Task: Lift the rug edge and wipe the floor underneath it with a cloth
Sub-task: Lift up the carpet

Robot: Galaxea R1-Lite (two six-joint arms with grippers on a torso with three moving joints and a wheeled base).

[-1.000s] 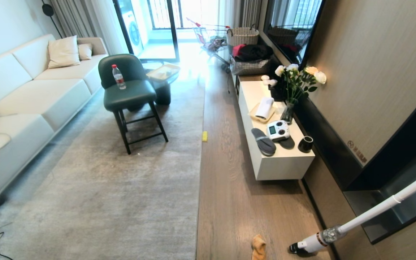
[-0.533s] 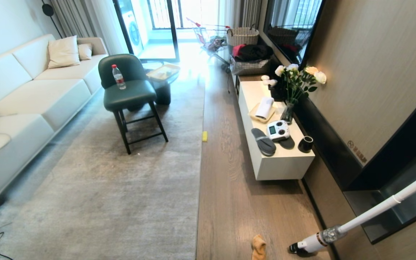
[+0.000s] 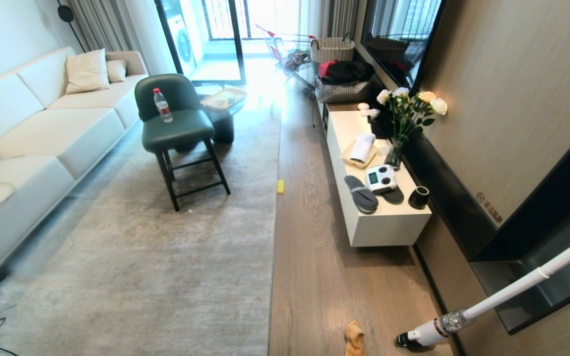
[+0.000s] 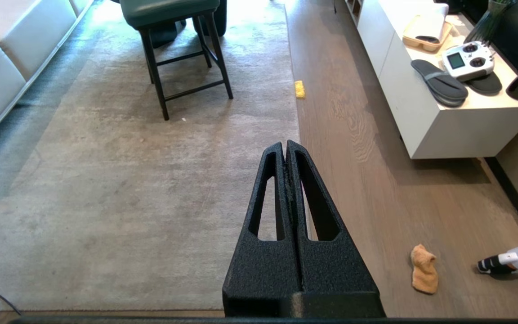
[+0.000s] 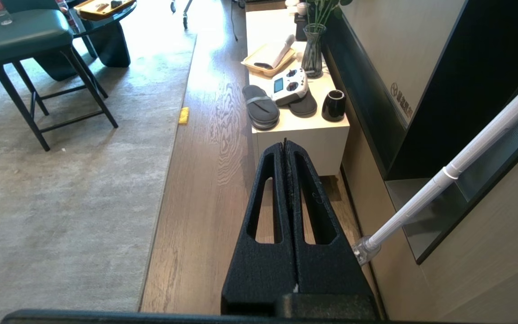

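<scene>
Your left gripper has its two black fingers pressed together with nothing between them, and your right gripper is the same, pressed together and holding nothing. Both hang high over the room, and neither shows in the head view. Nothing has changed in the last second: the arms have not moved, and the room looks just the same. So the job has not begun yet. The cloth lies crumpled on the floor, near you, just beside the head of a white stick vacuum and a little way off the rug. Its long side runs away from you, much the same way as the rug edge. That edge lies flat and runs straight away from you, from near your base toward the bright door, past a small yellow block that sits right against it. You probably need to pick up the cloth first.
</scene>
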